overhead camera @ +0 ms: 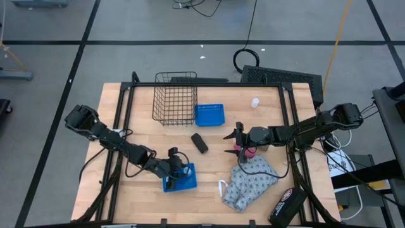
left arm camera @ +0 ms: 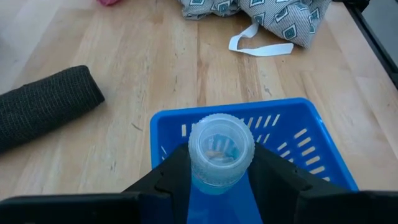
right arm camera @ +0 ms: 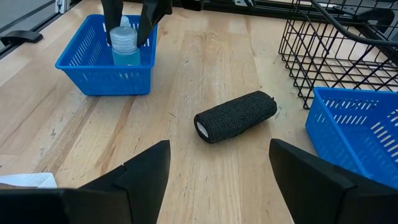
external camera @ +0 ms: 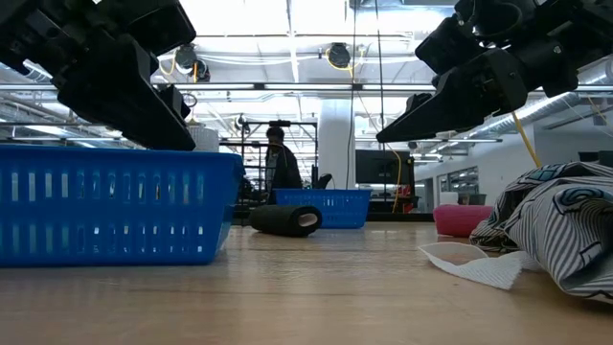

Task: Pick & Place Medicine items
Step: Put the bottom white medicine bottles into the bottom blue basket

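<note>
Held nearest the left wrist camera, a small clear bottle (left arm camera: pixel 221 152) with a ribbed white cap sits clamped between the left gripper's (overhead camera: pixel 175 166) two fingers (left arm camera: pixel 168 180), directly above the near blue tray (overhead camera: pixel 180 180) at the table's front. Right gripper (overhead camera: pixel 235 144), fingers spread wide and holding nothing, hovers mid-table beside a pink block (overhead camera: pixel 249 152) and a crumpled patterned cloth (overhead camera: pixel 250 183). Black roll (overhead camera: pixel 200 143) lies between the two trays. Second white-capped bottle (overhead camera: pixel 255 102) stands alone near the far edge, right of the far blue tray (overhead camera: pixel 209 115) and wire basket (overhead camera: pixel 174 100).
</note>
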Available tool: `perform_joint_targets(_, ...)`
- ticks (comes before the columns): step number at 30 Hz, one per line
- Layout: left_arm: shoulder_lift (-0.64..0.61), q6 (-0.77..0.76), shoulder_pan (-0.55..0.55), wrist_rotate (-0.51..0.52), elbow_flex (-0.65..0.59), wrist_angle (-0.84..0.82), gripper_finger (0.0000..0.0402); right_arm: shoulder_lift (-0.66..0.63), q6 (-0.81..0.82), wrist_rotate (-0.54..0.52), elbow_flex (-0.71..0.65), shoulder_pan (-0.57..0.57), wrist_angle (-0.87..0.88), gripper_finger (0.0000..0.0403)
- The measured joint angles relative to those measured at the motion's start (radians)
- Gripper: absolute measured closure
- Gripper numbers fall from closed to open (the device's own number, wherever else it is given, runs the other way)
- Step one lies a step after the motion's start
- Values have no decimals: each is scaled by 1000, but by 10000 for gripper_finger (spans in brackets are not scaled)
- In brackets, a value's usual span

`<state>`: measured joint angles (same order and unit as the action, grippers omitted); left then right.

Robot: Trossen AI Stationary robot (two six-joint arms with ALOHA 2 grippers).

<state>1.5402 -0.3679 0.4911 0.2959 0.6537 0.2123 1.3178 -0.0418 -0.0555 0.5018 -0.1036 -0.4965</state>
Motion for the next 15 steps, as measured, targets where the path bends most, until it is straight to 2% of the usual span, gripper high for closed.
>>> perform_joint_targets(15,0,2,0,1,0,-9,261,0,0,0,0,0,0,138)
